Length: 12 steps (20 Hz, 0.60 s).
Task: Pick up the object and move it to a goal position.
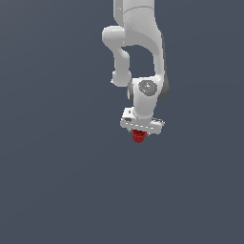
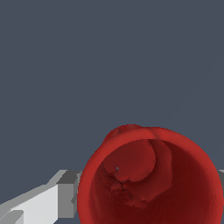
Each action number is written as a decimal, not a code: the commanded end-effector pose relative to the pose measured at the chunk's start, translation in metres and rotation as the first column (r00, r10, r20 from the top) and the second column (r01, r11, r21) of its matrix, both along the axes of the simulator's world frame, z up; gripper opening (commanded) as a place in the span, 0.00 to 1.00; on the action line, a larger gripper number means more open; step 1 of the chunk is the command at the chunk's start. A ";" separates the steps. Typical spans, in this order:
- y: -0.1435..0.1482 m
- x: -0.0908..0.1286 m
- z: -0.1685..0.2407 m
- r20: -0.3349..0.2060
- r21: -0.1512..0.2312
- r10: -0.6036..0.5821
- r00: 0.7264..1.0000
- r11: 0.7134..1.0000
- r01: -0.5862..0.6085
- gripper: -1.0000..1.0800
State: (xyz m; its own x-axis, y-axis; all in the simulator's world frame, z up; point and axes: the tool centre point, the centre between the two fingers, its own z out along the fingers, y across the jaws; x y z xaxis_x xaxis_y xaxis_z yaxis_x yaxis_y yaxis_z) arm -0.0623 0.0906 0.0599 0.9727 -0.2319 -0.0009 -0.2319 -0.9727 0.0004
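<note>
A white robot arm (image 1: 138, 52) reaches down from 12 o'clock over a plain grey-blue ground (image 1: 57, 181). Its gripper (image 1: 139, 135) pinches a small red cup (image 1: 138, 136), which hangs at 6 o'clock beneath the wrist, open mouth toward the wrist camera.

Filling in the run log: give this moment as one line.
gripper: shut on small red ribbed cup | cup: between fingers | goal: not visible

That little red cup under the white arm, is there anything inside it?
The wrist view looks into the red cup: only its own lumpy red inner surface shows, nothing loose. Its lower part runs out of frame, so that part stays unseen. One grey finger sits beside it.
</note>
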 end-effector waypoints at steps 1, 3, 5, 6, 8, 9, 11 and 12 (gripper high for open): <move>0.000 0.000 -0.008 0.001 0.000 0.000 1.000 1.000 0.000 0.96; 0.000 0.001 -0.012 0.001 0.000 -0.001 1.000 1.000 0.001 0.96; 0.000 0.001 -0.013 0.001 0.000 -0.001 1.000 1.000 0.001 0.96; 0.000 0.001 -0.013 0.001 0.000 -0.001 1.000 1.000 0.001 0.00; 0.000 0.001 -0.013 0.001 0.000 -0.001 1.000 1.000 0.001 0.00; 0.000 0.001 -0.013 0.001 0.000 -0.001 1.000 1.000 0.001 0.00; 0.000 0.001 -0.013 0.001 0.000 -0.001 1.000 1.000 0.001 0.00; 0.000 0.001 -0.013 0.001 0.000 -0.001 1.000 1.000 0.001 0.00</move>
